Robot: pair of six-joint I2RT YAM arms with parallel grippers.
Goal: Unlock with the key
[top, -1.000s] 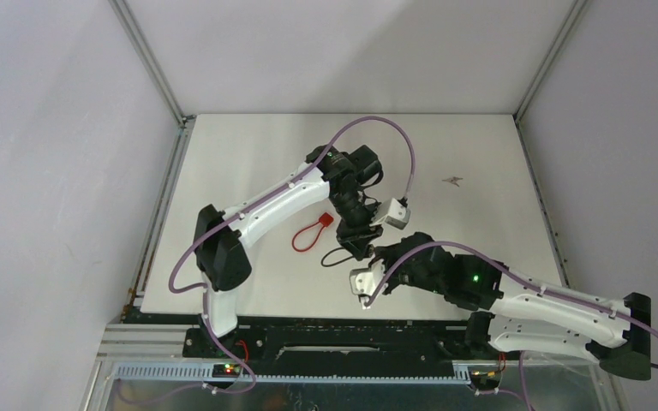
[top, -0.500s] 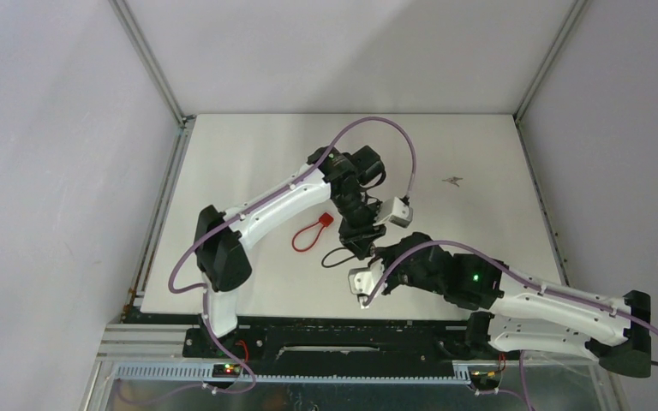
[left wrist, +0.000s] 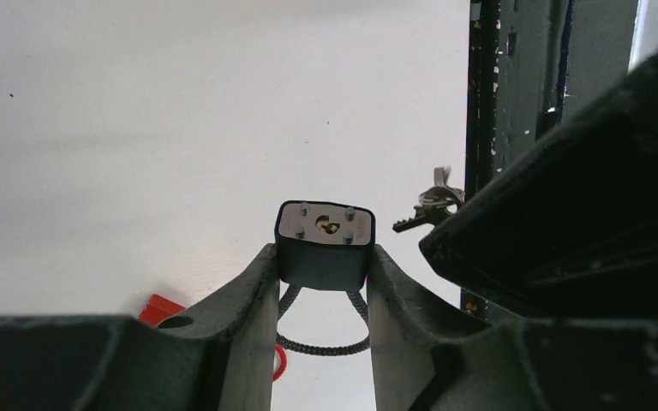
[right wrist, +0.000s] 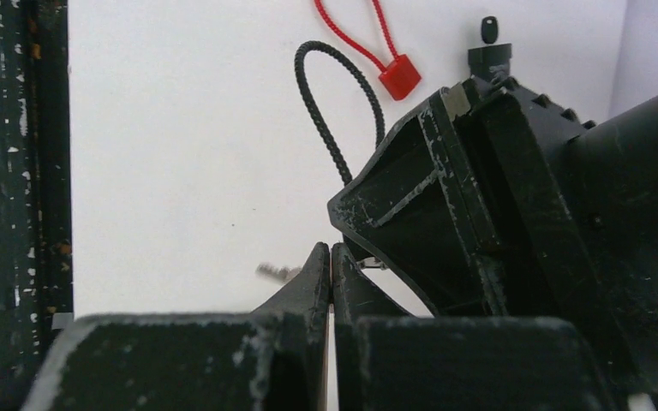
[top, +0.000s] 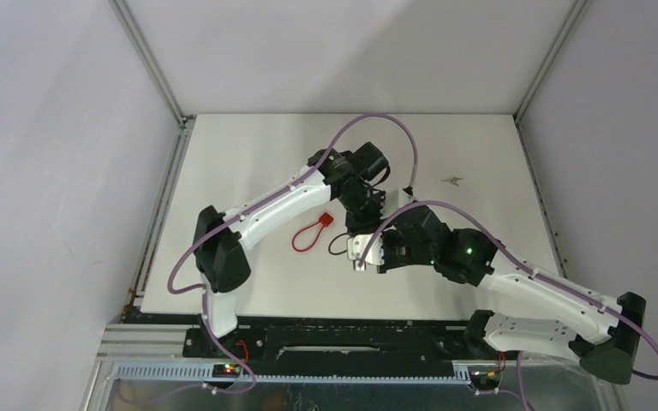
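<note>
Here, seen from above, two robot arms meet over a white tabletop [top: 248,163]. Nearest the bases, the right gripper [right wrist: 331,261] comes in from between three and four o'clock. Its two fingers are pressed flat together on a small silver key [left wrist: 428,208] on a ring. In its own camera only a sliver of metal shows beside the fingertips.

Just beyond, towards twelve o'clock, the left gripper [left wrist: 324,257] is clamped partway around a small black padlock with a black braided cable shackle [left wrist: 323,261], gripping the body on both sides. The padlock sits near the table's centre and seems to be held above the surface. Its silver keyhole face [left wrist: 326,225] is turned towards the right gripper, and the cable loops behind it. In the left wrist view the key lies at about two o'clock from the keyhole, near but not touching.

Farther off, at nine o'clock from the padlock, a red cable seal with a red loop [top: 311,232] lies flat on the table.

The step in hand appears to be lining the key up with the keyhole; insertion is not yet done. The next move likely calls for bringing the key tip to the slot, matching the blade to its angle and pushing straight in. The key then needs turning while the left gripper braces the lock.
</note>
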